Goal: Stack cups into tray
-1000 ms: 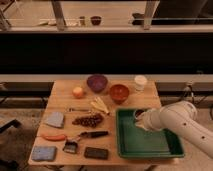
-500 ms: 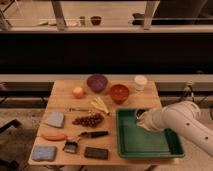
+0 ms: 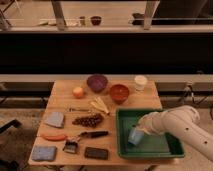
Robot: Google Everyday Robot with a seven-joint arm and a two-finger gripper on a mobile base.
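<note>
The large green tray (image 3: 146,112) sits at the table's front right. A light blue cup (image 3: 134,136) is inside the tray near its left side, tilted, low over the tray floor. My gripper (image 3: 139,130) is at the end of the white arm that reaches in from the right, and it is partly open, above and to the right of this cup. A cream-white cup (image 3: 140,82) stands upright on the table behind the tray, beside the red-orange bowl (image 3: 119,92).
A purple bowl (image 3: 97,82) and an orange fruit (image 3: 78,92) sit at the back. Bananas (image 3: 100,105), grapes (image 3: 89,120), a carrot (image 3: 54,136), a grey cloth (image 3: 54,119), a blue sponge (image 3: 44,152), a brush (image 3: 71,146) and a black block (image 3: 97,153) lie left of the tray.
My gripper has hardly moved and is still above the tray's back left.
</note>
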